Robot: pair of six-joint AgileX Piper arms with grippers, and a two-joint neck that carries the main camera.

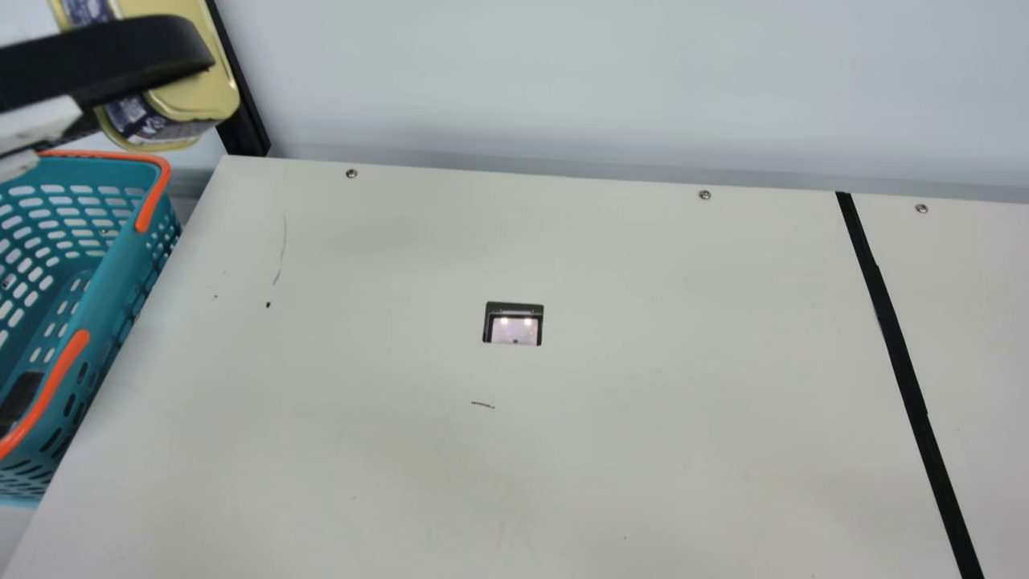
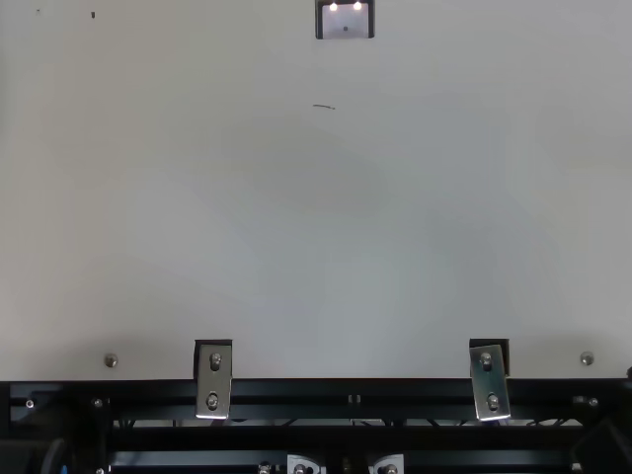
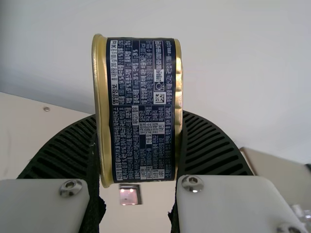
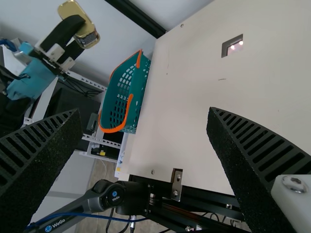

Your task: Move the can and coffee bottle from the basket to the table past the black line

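At the main view's upper left, my left gripper (image 1: 161, 68) is shut on a gold-rimmed can (image 1: 189, 96), held above the teal basket (image 1: 120, 265). In the left wrist view the can (image 3: 141, 109) sits upright, pinched between both ribbed fingers of my left gripper (image 3: 138, 160). The right wrist view also has the raised can (image 4: 87, 36), up and to one side of the basket (image 4: 138, 97). My right gripper (image 4: 160, 160) stands wide open with nothing between its fingers. A dark object (image 1: 22, 398) lies low inside the basket; I cannot tell what it is.
The cream table (image 1: 563, 466) spreads right from the basket. A black line (image 1: 900, 354) crosses its right part. A small dark-framed square (image 1: 513, 324) is set in the middle. Metal brackets (image 2: 213, 380) sit along the table's front edge.
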